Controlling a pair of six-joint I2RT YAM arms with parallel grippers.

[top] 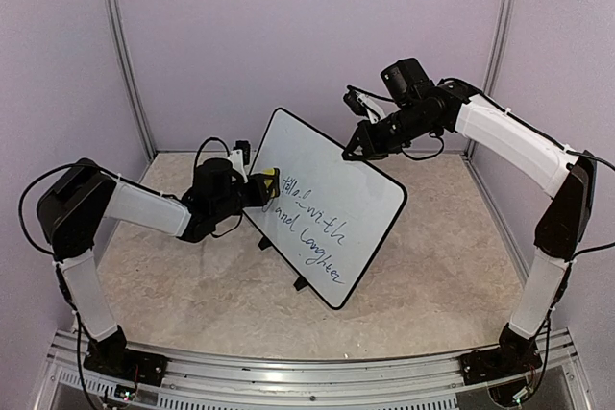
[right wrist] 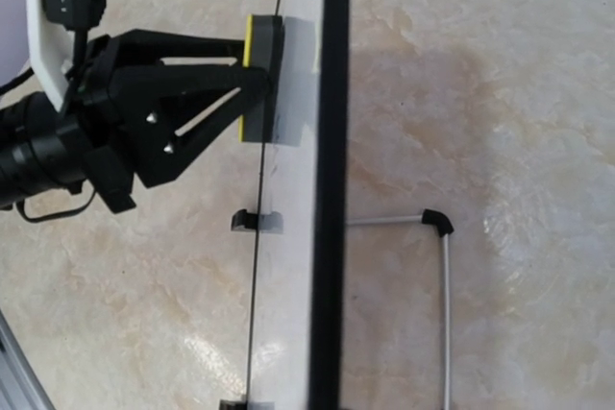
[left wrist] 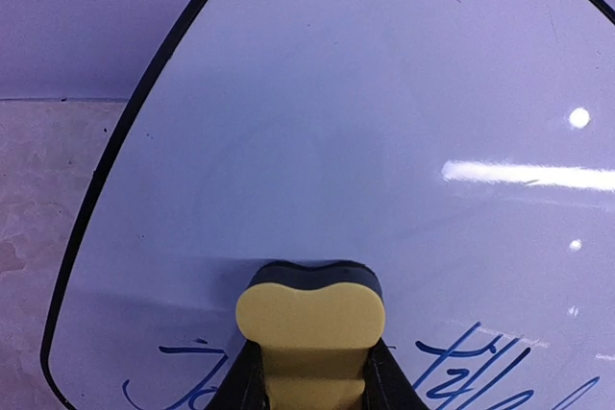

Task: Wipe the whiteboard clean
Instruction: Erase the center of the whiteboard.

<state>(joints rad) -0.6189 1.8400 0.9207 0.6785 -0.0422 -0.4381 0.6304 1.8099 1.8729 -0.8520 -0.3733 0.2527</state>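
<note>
Beige bench, purple walls | whiteboard propped tilted between both fingers | eraser clamped in left fingers, pressed on board | right fingers closed on top edge | above eraser wiped; blue writing below left fingers remains, roughly half left.

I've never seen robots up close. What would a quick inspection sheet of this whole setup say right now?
Surface: beige marbled tabletop, flat.
Job's things: large white black-framed whiteboard propped tilted on a wire stand; blue handwriting on its lower part, upper part blank.
Clutter: nothing seen.
Grippers: left gripper shut on a yellow-and-black eraser pressed against the board; right gripper shut at the board's top edge.
Cables: black cables loop along both arms, off the board.
Surroundings: lavender walls with metal posts.
</note>
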